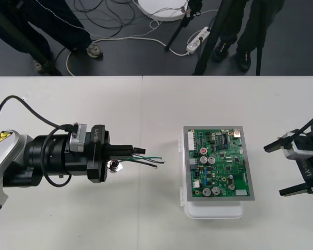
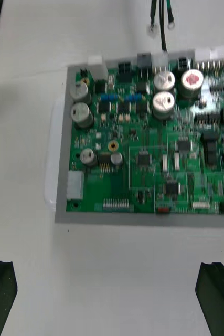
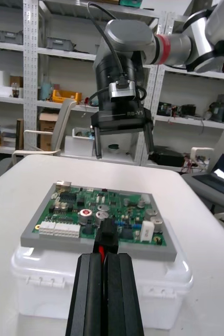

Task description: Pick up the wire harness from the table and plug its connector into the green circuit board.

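L hand (image 1: 129, 150) clenched on the wire harness (image 1: 146, 158): fingers (image 3: 91, 294) pressed together, small black plug (image 3: 107, 237) pinched at their tips w/ a red wire showing btwn them. Round metal socket (image 1: 115, 165) dangles just under the hand, over the bench (image 1: 94, 219). Green + black wire ends stick out fwd toward the green circuit board (image 1: 219, 166) and stop short of its near edge, clear gap btwn. Board lies flat on its white base (image 3: 101, 283). Beyond it, R hand (image 1: 272, 171) waits at the board's far side, released, spread wide, holding nothing, facing the L hand across the board.

Progress, my read: pickup done, harness off the bench and roughly lined up w/ the board. Plug not in the board yet. Left to do: close the gap, find the matching header, seat the plug. Approx. halfway.
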